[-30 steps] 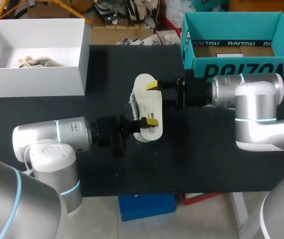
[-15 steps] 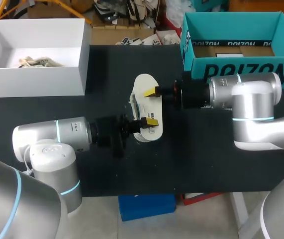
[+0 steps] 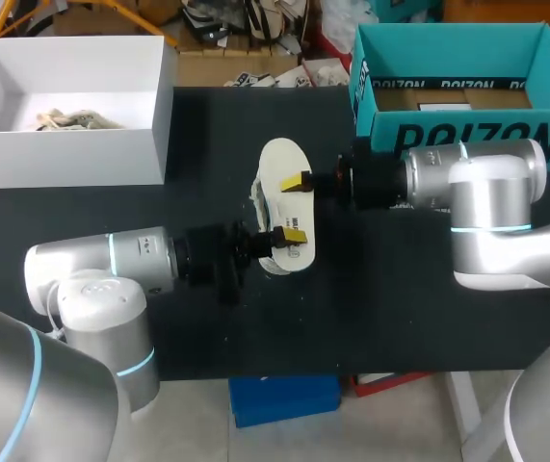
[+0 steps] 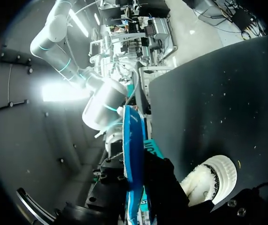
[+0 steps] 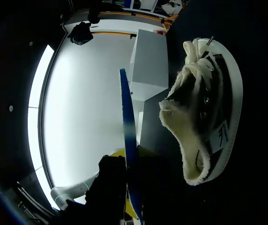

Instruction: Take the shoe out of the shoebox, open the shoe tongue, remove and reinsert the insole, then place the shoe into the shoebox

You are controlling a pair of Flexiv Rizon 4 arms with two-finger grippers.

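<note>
The insole [image 3: 282, 166] is up off the bench [image 3: 400, 308], held flat over the shoe [image 3: 255, 206] by both arms, its cream upper face turned to the head camera. The left pincer [image 3: 289, 234] comes in from the left and is clamped on the insole's near end. The right pincer [image 3: 300, 181] comes in from the right and is clamped on the edge of its far half. Each pincer stands only a sliver apart, with just the thin insole between its fingers.

In the left wrist view the insole [image 4: 133, 140] shows edge-on as a thin blue strip running out ahead between the dark fingers of the left pincer [image 4: 134, 180]. The shoe [image 4: 216, 178] lies on the bench just beside that pincer, its fuzzy white collar showing.

In the right wrist view the same blue edge [image 5: 128, 122] passes between the fingers of the right pincer [image 5: 129, 180], with a yellow tip pressed to one side of it. The shoe [image 5: 204, 126] stands on its sole close by, opening and fleecy lining facing the insole.

The white shoebox [image 3: 149, 125] sits open at the bench's far left corner, well apart from the shoe, with the other shoe inside. A teal box [image 3: 448, 135] stands at the far right, behind the right arm.
</note>
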